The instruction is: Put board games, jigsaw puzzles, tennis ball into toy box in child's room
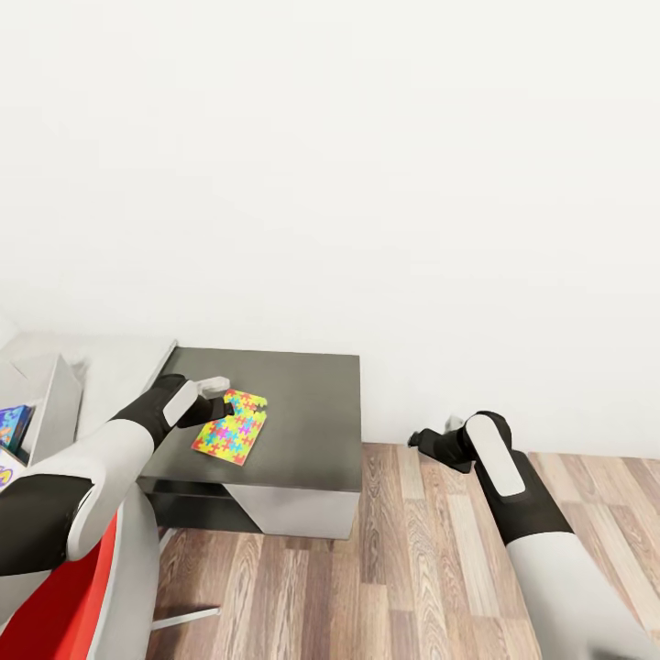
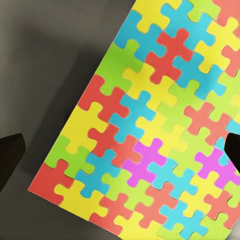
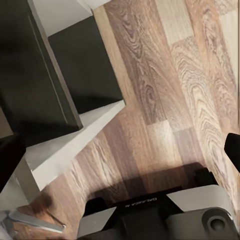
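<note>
The left gripper [image 2: 120,145], jaws spread wide, is hovering over the thin flat jigsaw puzzle [image 1: 231,427] of interlocking bright pieces, lying on the dark-grey table section [image 1: 312,412] beside the light grey toy box [image 1: 50,403], which is already holding printed boxes. The right gripper [image 3: 120,150] is hanging open beside that table.

We face a plain white wall [image 1: 367,165], evenly lit and bare. Below it runs a wood-plank floor [image 1: 412,568] in mixed brown and pale grey boards, laid lengthwise away from us. Against the wall stands a low bench [image 1: 302,431] with a dark grey top and pale grey sides. At the lower left we see a red chair seat [image 1: 64,605] on a grey frame.
</note>
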`<state>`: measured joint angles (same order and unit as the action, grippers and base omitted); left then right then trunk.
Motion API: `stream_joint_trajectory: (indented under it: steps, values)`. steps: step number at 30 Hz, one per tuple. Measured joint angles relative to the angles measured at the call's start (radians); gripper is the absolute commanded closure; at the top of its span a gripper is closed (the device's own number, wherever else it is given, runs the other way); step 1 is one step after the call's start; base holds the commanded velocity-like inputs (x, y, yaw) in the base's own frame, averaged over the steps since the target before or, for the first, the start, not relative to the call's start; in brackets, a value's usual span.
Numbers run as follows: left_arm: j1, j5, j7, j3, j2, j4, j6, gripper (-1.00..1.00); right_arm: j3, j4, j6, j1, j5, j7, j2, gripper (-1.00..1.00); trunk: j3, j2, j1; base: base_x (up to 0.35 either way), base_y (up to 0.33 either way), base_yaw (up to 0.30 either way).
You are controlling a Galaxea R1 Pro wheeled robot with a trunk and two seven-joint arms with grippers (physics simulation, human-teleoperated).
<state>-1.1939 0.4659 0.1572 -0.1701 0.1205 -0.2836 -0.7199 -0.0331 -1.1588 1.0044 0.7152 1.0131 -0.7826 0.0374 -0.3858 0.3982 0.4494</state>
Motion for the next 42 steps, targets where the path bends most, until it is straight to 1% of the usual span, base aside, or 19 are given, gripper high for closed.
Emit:
stream_joint_trajectory:
  steps: [6,11,26,42]
  values:
    - [0.001,-0.002,0.000,0.000,0.000,-0.001,0.000,-1.00,0.000,0.000,0.000,-0.008,-0.028,0.000,0.000,-1.00,0.000,0.000,0.000,0.000,0.000,0.000]
    - [0.001,-0.003,0.000,0.000,0.000,-0.001,0.000,-1.00,0.000,0.000,0.000,-0.010,-0.037,0.000,0.000,-1.00,0.000,0.000,0.000,0.000,0.000,0.000]
    - [0.001,-0.003,0.000,0.000,0.000,-0.002,0.000,-1.00,0.003,0.001,0.000,-0.010,-0.035,0.003,-0.001,-1.00,-0.001,0.000,0.000,0.000,0.000,0.000]
    - [0.001,-0.003,0.000,0.000,0.000,-0.002,0.000,-1.00,0.003,0.001,0.001,-0.010,-0.036,0.003,-0.002,-1.00,-0.024,0.000,0.000,0.000,0.000,0.000]
